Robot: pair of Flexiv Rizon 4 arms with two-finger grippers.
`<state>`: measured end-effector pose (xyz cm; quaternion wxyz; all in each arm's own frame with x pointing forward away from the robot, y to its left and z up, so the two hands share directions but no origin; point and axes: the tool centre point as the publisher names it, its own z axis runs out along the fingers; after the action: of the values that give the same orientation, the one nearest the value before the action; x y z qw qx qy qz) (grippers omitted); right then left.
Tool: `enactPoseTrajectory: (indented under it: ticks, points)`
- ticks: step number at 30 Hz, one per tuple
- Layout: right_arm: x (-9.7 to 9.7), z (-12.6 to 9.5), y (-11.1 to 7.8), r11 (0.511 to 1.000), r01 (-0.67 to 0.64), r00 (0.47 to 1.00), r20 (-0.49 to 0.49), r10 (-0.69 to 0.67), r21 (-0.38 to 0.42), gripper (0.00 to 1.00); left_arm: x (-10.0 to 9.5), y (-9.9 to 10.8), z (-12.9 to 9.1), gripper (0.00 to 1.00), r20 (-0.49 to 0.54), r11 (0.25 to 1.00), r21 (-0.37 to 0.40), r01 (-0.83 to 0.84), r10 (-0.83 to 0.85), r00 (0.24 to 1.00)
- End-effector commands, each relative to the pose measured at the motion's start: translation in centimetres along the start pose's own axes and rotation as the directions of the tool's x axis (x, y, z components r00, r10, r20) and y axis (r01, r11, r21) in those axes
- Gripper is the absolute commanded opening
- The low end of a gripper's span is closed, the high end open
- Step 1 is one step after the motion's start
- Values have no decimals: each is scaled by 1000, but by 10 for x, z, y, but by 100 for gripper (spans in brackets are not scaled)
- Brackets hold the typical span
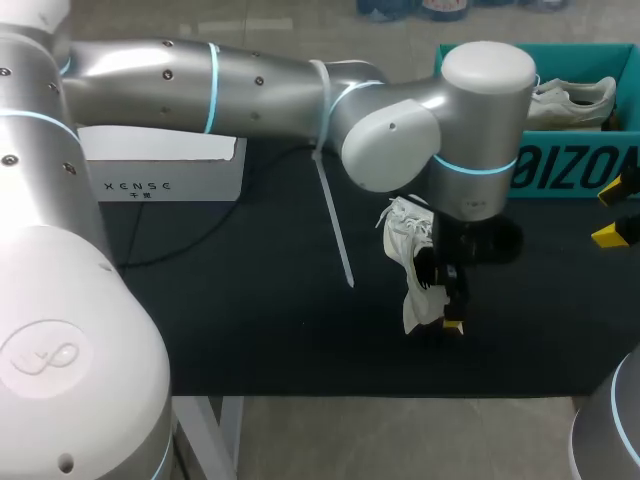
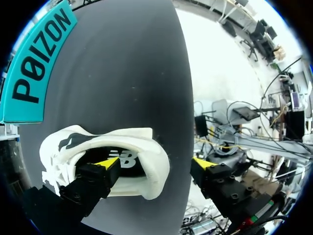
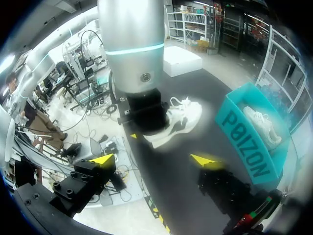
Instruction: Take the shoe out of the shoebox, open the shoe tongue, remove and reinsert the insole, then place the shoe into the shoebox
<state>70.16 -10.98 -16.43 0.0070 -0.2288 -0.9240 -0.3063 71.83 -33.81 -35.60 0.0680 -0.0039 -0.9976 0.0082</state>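
The white shoe lies on the dark surface, near the teal shoebox. The left pincer stands wide open, one finger inside the shoe's mouth and the other outside its heel. The right pincer gapes empty, well apart.

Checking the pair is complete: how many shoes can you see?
2. One white shoe is on the black mat; the other shoe lies in the teal shoebox. More may be hidden inside.
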Motion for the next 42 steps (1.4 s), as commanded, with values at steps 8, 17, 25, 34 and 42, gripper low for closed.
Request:
enactPoseTrajectory:
  ticks: [8, 17, 25, 34, 42]
  points:
    - [0, 1, 0, 1000, -1, 1000, 2, 1, 1, 100, 5, -3, -1, 47, 4, 1000, -26, 5, -5, 1000]
    - [0, 1, 0, 1000, -1, 1000, 2, 1, 1, 100, 8, 0, -5, 78, 4, 999, -35, 6, -6, 1000]
    - [0, 1, 0, 1000, -1, 1000, 2, 1, 1, 100, 9, 4, -6, 64, 1, 999, -38, 10, -10, 1000]
    - [0, 1, 0, 1000, -1, 1000, 2, 1, 1, 100, 8, 10, -6, 40, -1, 998, -51, 20, -20, 1000]
    - [0, 1, 0, 1000, -1, 1000, 2, 1, 1, 100, 8, 14, -2, 5, -11, 998, -59, 20, -21, 1000]
